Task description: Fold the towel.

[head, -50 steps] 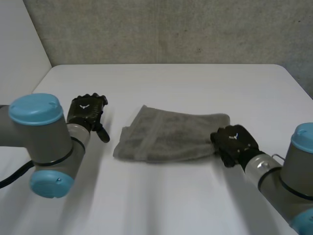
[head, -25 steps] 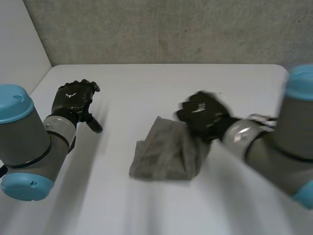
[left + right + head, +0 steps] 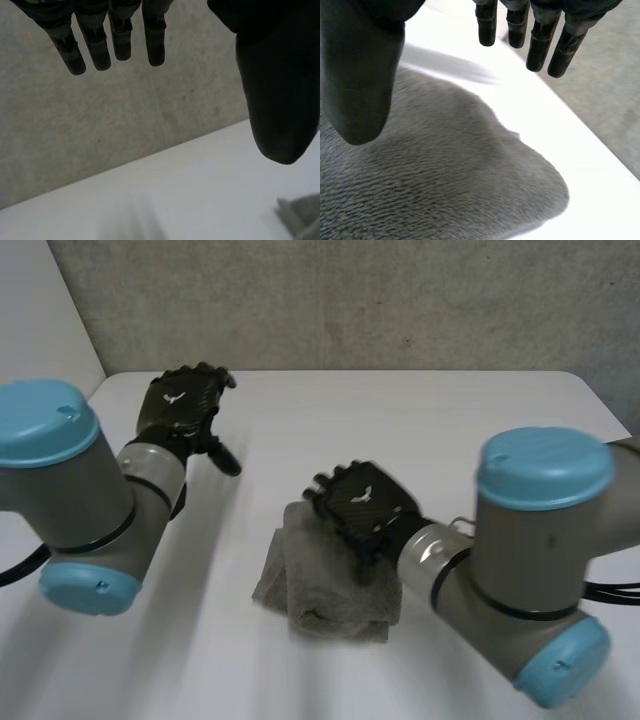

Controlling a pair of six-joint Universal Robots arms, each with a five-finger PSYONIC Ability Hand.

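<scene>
The towel (image 3: 330, 590) lies bunched into a small, thick stack on the near middle of the table (image 3: 450, 430), its layers not squared and its near edge ragged. The right hand (image 3: 362, 508) is over the towel's far part. In its wrist view the fingers (image 3: 540, 45) are straight, the thumb stands well apart from them, and no cloth is between them, so it grips nothing. I cannot tell whether the palm touches the pile. The left hand (image 3: 185, 410) is raised at the far left, well apart from the towel, fingers straight and spread, holding nothing.

The step in hand seems to be settling the fold just laid. To do it well, the right hand should come down flat, palm and straight fingers together, on the upper layer and sweep from the folded edge toward the loose edges, so that trapped bulges are pushed out rather than creased in. Keeping the fingers straight should stop the tips from catching the pile and dragging the top layer askew. Pressure should be light, or the whole stack may slide on the smooth table. The left hand would help most by coming in to pin the towel's left edge while the right smooths, after which the uneven near edge can be tugged into line.
</scene>
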